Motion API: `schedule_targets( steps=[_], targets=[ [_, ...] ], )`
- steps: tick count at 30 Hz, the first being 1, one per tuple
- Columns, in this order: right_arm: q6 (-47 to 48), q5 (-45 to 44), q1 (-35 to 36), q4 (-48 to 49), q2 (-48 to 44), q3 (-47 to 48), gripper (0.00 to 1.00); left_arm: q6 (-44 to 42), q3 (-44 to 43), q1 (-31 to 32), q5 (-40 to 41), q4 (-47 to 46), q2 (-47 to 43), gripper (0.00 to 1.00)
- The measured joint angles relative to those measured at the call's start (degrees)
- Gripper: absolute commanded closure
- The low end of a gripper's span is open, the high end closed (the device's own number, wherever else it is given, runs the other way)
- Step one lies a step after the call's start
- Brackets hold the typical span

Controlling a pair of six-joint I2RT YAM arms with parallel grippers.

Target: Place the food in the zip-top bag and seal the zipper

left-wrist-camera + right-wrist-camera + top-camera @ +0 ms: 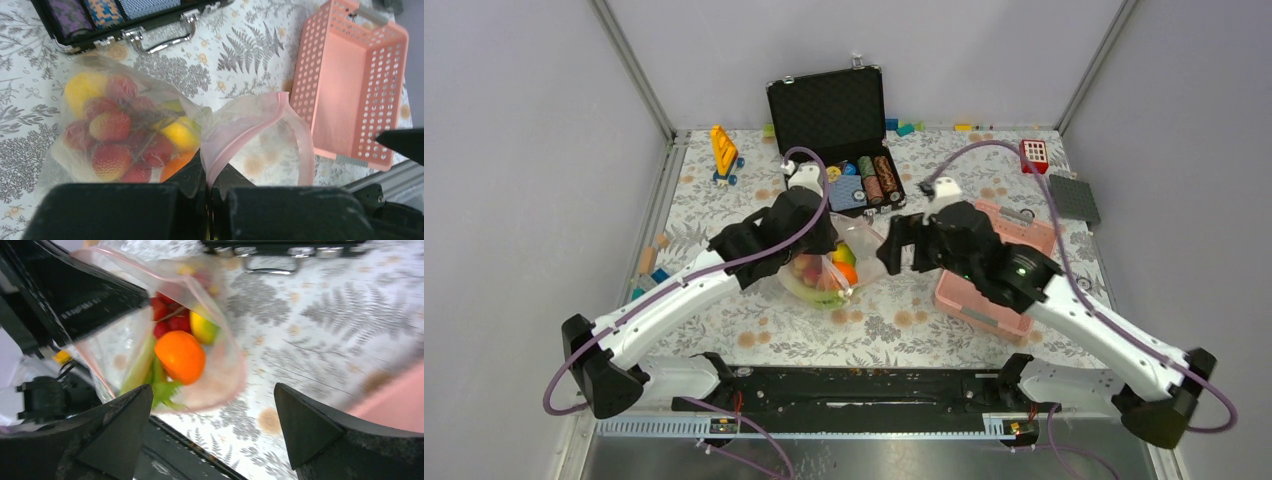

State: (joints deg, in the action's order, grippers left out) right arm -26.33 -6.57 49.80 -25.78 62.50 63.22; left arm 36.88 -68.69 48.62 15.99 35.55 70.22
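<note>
Clear crinkly zip-top bag [824,278] lying at centre of top view, mouth unsealed. Inside: orange [180,356], yellow lemon [82,90], red pieces [110,145], pale-green celery stalk [137,367]. Mouth's pink zipper strip [304,145] pinched tight by left gripper [209,192], bottom centre. Right gripper [212,425] spread wide, just beside bag. Pink slatted plastic basket [350,85] at right. Black hard case [829,110] at upper centre.

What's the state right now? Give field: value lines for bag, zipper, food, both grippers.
zip-top bag: lying near the open case, mouth lifted
zipper: open, not sealed
food: inside the bag; orange, celery stalk, lemon and red pieces visible
left gripper: shut on the bag's mouth edge
right gripper: open, empty, facing the bag's mouth
pink basket: beside the bag, nothing seen inside
</note>
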Motion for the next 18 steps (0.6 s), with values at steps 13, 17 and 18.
schedule_targets(
  steps=[13, 17, 18],
  targets=[
    [-0.85, -18.47, -9.53, -24.22, -25.68, -1.09, 0.00, -5.92, 7.91, -6.58, -2.58, -10.08, -6.73, 1.00],
    [0.52, -18.03, -9.64, -26.47, -28.76, -1.18, 0.00, -8.74, 10.25, -8.87, -5.33, -12.59, -9.14, 1.00],
    [1.11, -17.84, -9.66, -26.69, -29.00, -1.18, 0.00, -9.66, 10.29, -9.16, -6.03, -12.76, -9.40, 1.00]
  ],
)
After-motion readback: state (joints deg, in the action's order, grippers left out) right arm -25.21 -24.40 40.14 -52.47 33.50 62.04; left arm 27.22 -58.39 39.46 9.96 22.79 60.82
